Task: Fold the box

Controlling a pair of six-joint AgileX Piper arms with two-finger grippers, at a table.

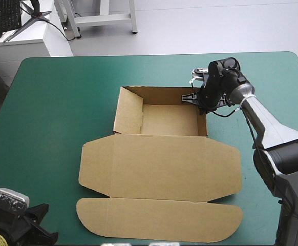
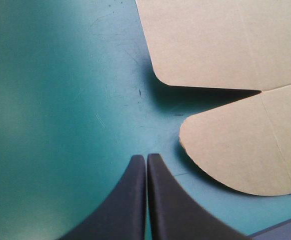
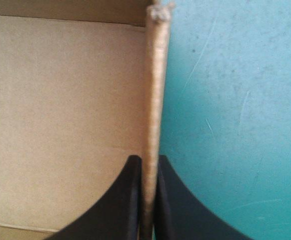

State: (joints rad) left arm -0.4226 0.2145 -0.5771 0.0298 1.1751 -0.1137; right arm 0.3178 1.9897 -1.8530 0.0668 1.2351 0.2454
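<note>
On teal-green cover [image 1: 57,102], right hand [image 3: 148,162] pinches box [image 1: 159,164] wall.

Brown box [image 1: 159,164] — teal-green cover [image 1: 62,102]

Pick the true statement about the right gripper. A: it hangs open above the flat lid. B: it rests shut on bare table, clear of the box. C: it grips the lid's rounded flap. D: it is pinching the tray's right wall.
D: the right gripper has its black fingers either side of the right wall of the box, all but shut on it.
</note>
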